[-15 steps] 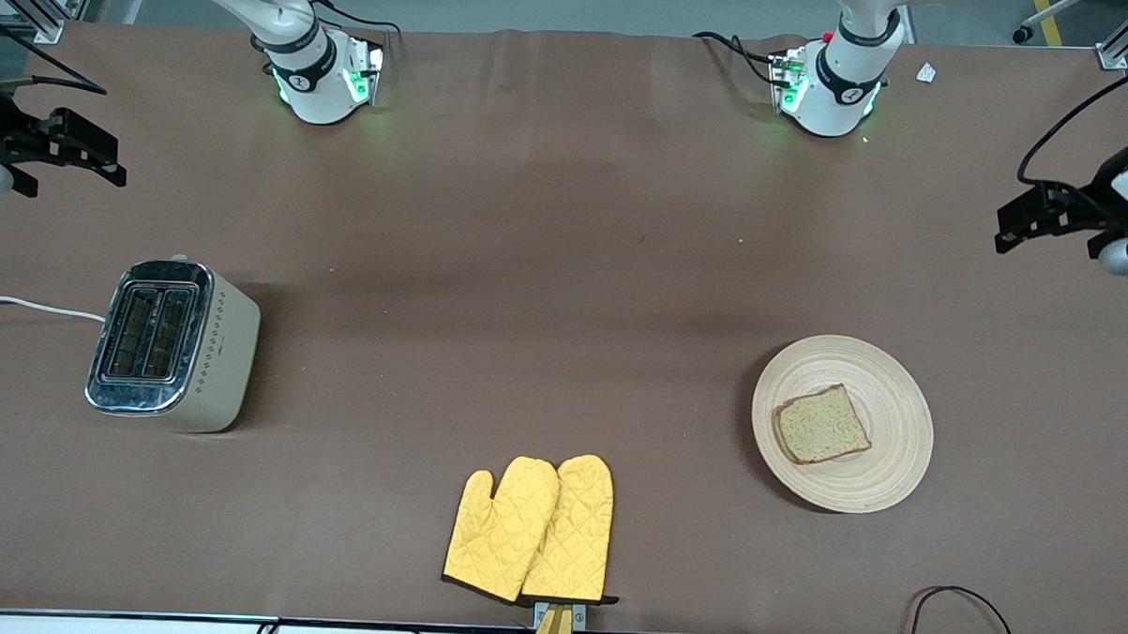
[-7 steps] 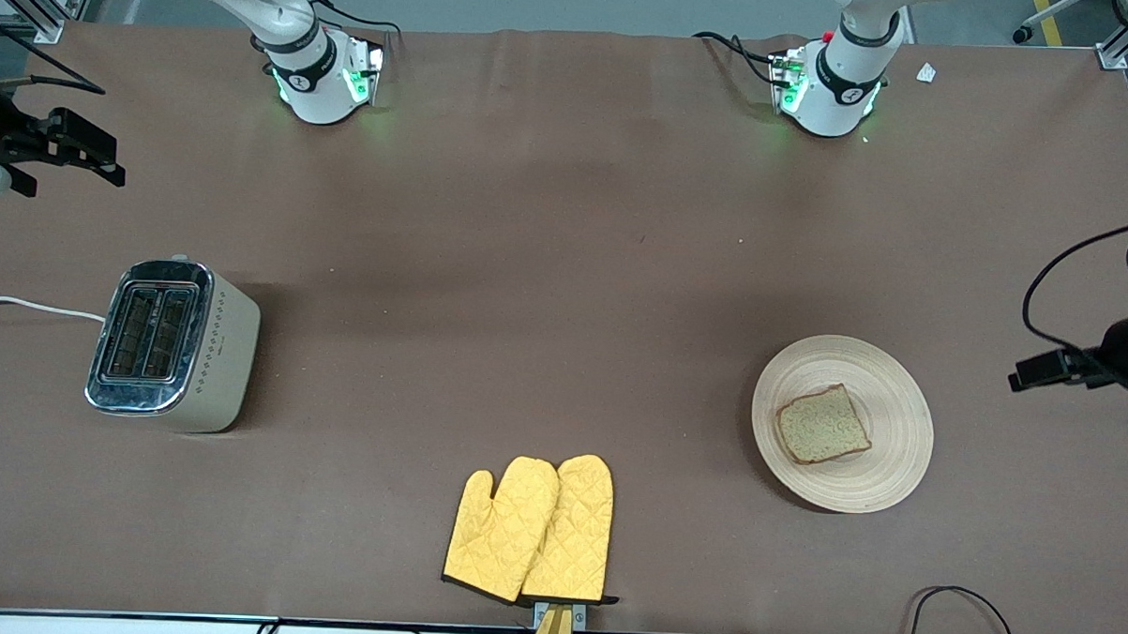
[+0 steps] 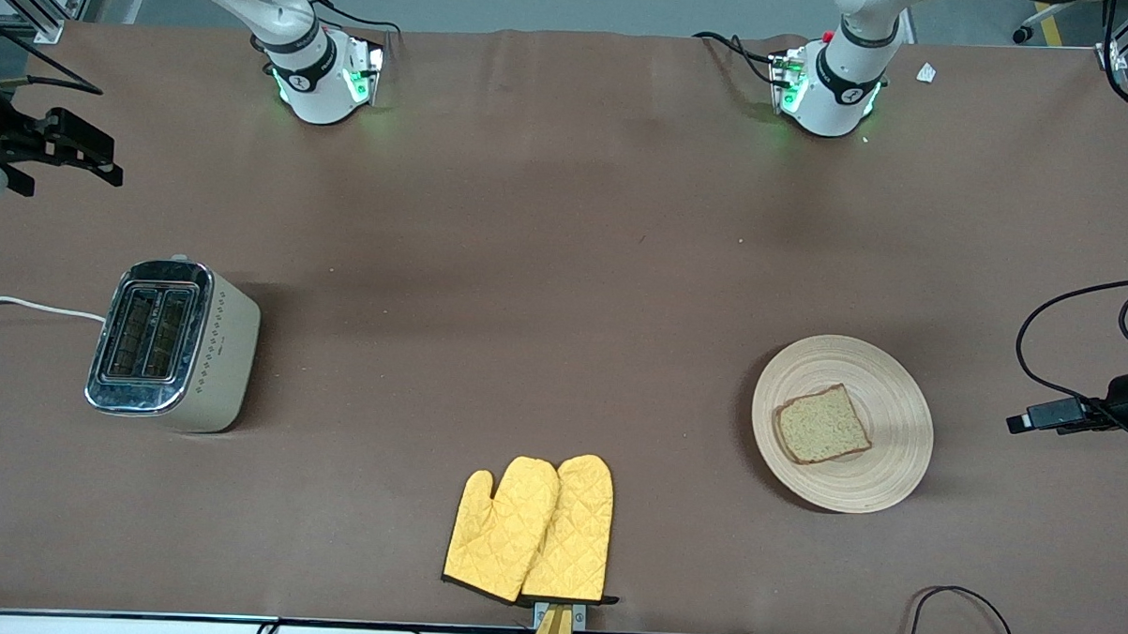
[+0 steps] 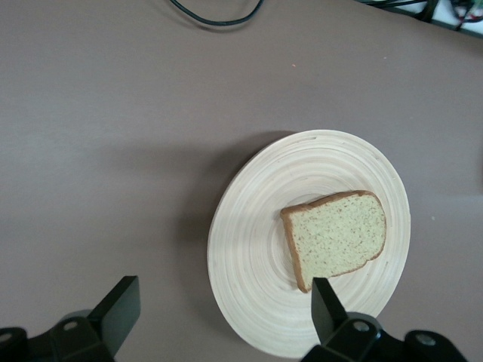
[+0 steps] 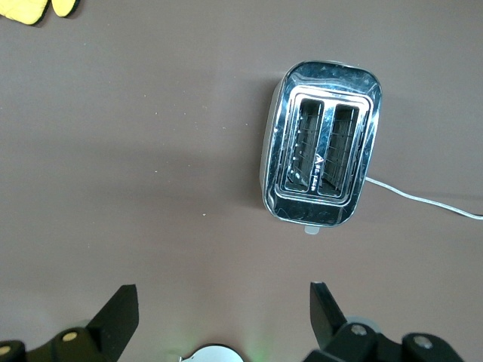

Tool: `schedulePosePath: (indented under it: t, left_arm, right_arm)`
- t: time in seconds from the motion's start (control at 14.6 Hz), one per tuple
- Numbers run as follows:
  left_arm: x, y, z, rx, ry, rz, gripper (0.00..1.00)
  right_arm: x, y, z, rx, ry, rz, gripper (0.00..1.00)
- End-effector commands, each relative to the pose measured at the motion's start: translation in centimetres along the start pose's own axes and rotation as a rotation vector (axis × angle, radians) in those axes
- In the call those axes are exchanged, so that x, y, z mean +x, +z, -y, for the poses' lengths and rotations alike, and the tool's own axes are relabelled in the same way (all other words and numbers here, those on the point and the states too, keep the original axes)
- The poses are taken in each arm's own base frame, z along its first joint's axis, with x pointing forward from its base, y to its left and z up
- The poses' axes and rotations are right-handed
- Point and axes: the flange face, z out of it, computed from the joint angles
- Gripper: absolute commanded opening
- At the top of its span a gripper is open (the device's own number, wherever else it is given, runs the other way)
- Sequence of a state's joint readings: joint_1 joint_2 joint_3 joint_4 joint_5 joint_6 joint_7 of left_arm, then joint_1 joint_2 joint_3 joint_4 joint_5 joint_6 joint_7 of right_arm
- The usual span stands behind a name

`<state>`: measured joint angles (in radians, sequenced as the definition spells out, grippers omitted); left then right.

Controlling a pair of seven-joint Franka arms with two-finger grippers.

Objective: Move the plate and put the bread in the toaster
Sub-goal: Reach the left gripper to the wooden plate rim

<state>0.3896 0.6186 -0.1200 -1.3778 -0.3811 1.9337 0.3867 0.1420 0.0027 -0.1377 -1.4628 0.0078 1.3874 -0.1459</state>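
Left end effector (image 4: 219,313) open | beside plate (image 4: 249,249) | bread (image 4: 336,237) on plate

toaster (image 5: 321,176) | logo mark in slot area, txt unreadable

1. Wide bare table (image 3: 566,261) runs btwn toaster (image 3: 171,344) and plate (image 3: 842,422); you've got a clear lane there.
2. Only obstacle near that lane: yellow mitts (image 3: 530,528), nearer the front cam, mid-table.
3. Toaster slots face up, nothing over them; cord (image 3: 30,306) trails toward the right arm's table end.
4. Bread (image 3: 821,425) lies flat on plate, rim bare all round.
5. Cable loop (image 3: 957,608) lies at the table edge nearer the cam than the plate.
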Motion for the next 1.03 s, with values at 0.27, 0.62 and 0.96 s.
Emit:
schedulePosePath:
  t: [0.27, 0.62, 0.96]
  left_arm:
    - [-0.6, 10.3, 7.1, -0.355, -0.047, -0.057, 0.85]
    - [-1.6, 14.5, 8.7, -0.454, -0.053, -0.057, 0.68]
    - [-2.4, 17.6, 9.0, -0.546, -0.099, -0.047, 0.57]
  right_arm:
    - [-0.5, -0.3, 0.3, 0.001, -0.011, -0.006, 1.0]
    - [-0.5, -0.3, 0.4, 0.001, -0.006, -0.006, 1.0]
    - [-0.5, -0.3, 0.4, 0.002, -0.007, -0.005, 1.0]
